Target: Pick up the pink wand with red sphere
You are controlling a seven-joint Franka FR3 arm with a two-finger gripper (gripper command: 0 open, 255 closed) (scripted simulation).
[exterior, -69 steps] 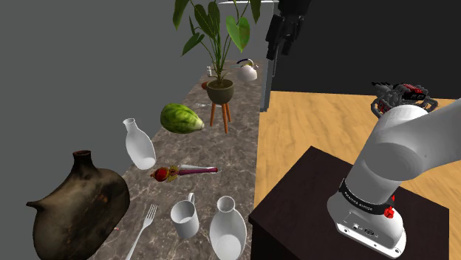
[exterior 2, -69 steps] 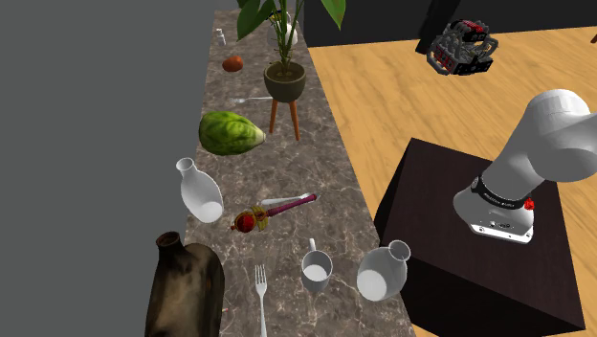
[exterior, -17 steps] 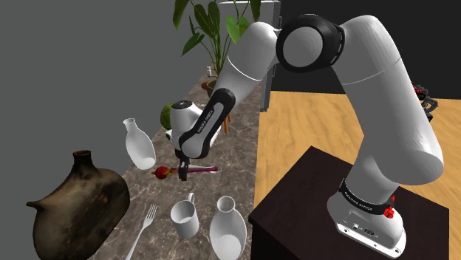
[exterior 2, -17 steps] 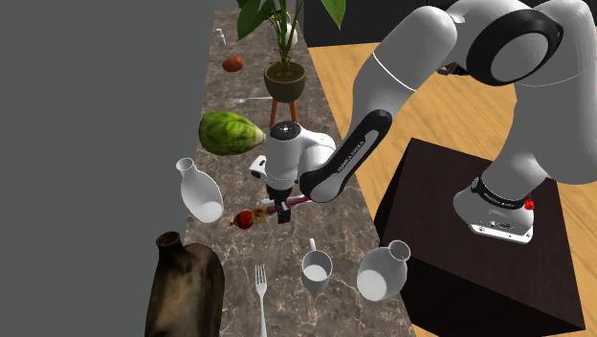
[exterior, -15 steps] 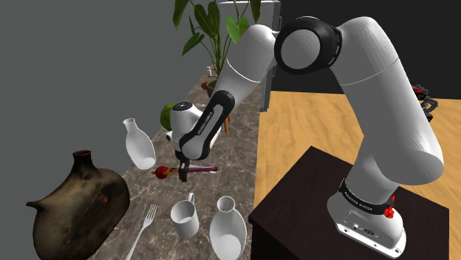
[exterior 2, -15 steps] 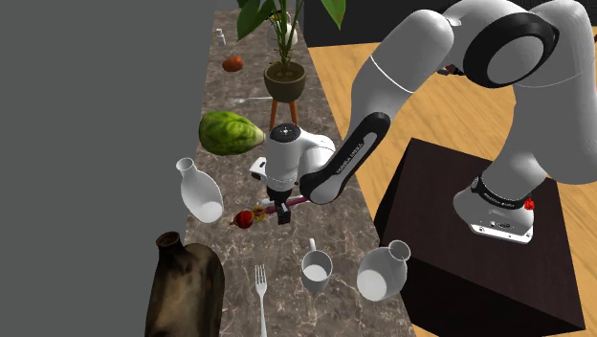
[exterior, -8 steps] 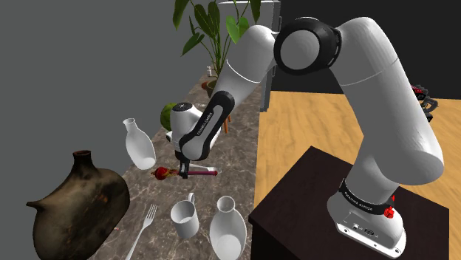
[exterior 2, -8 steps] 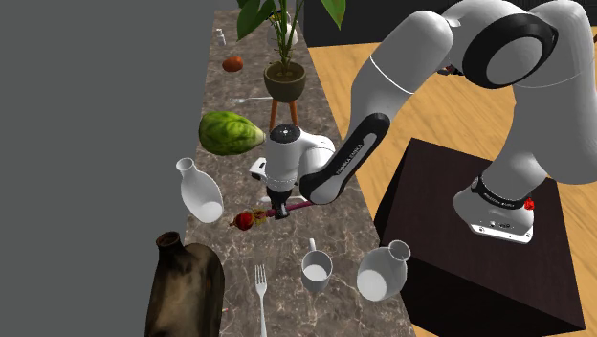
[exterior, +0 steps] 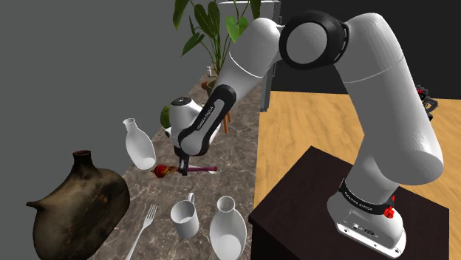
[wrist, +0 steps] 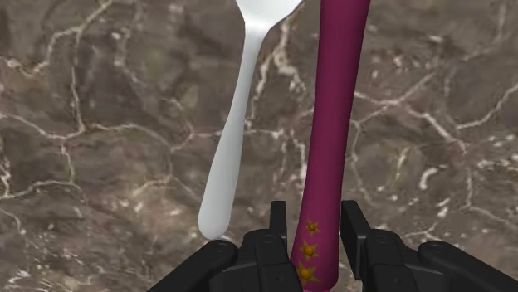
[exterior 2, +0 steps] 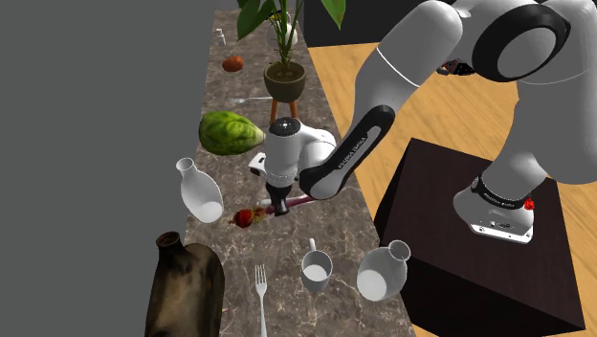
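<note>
The pink wand (wrist: 330, 133) has a dark pink shaft with small gold stars and a red sphere (exterior: 159, 173) at one end. It lies level just over the brown marble counter (exterior: 238, 140); whether it has left the surface I cannot tell. My black gripper (wrist: 317, 222) points straight down and is shut on the shaft, one finger on each side. In the shoulder view the gripper (exterior: 181, 164) clasps the wand (exterior: 203, 169) near the sphere end. The second exterior view has the gripper (exterior 2: 279, 208) between the sphere (exterior 2: 245, 218) and the free shaft.
A white spoon (wrist: 237, 124) lies beside the wand. Around it stand a white bottle vase (exterior: 139, 145), a dark brown jug (exterior: 77, 203), a fork (exterior: 145, 225), a mug (exterior: 185, 218) and a second white vase (exterior: 227, 230). A green fruit (exterior 2: 228, 132) and a potted plant (exterior: 220, 89) stand further back.
The fingers have shut on the wand's shaft within the last second. The hand and forearm have since risen slightly, with the wand staying between the fingers.
</note>
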